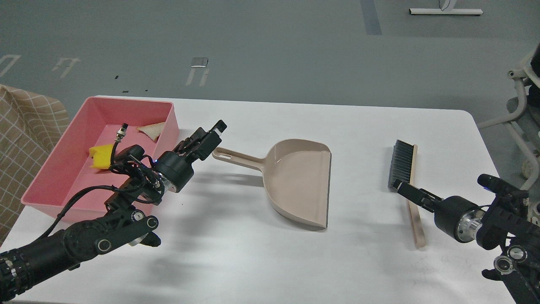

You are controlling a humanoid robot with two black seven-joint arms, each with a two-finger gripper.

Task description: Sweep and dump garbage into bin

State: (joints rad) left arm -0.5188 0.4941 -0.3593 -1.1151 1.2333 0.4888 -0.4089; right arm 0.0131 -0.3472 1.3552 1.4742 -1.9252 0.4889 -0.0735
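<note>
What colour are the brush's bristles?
Dark grey bristles, clearest in the head view.

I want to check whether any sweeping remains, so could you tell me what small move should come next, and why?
Probably just draw both hands back. The bread wedge and yellow chunk already lie inside the pink bin, and the dustpan and brush lie on the table, so nothing seems left to sweep.

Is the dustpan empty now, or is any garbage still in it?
Empty. The dustpan lies flat on the table with a bare scoop; the bread wedge and yellow chunk lie inside the pink bin.
</note>
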